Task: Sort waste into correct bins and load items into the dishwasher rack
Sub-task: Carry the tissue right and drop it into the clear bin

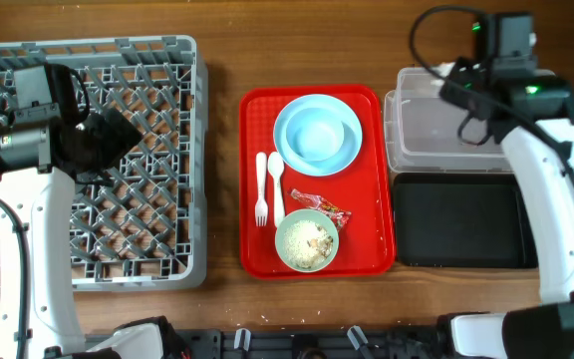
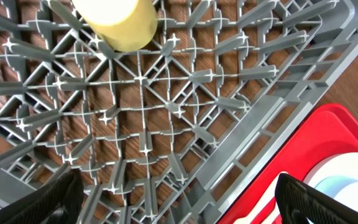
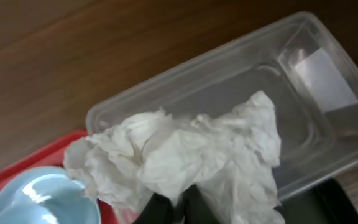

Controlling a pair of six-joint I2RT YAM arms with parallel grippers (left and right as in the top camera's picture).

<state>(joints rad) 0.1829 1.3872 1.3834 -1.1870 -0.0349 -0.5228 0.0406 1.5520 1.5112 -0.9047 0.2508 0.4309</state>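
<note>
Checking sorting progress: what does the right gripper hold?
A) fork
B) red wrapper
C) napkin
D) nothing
C: the right gripper is pinched on the crumpled white napkin, with the clear tub behind it.

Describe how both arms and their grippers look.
Left arm and right arm have white rounded shells with black joints. Left gripper and right gripper are black. A black cable loops by the right wrist, near small green lights.

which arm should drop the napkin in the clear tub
Right: the right hand grips the napkin over the clear tub; the left hand hangs open over the rack.
</note>
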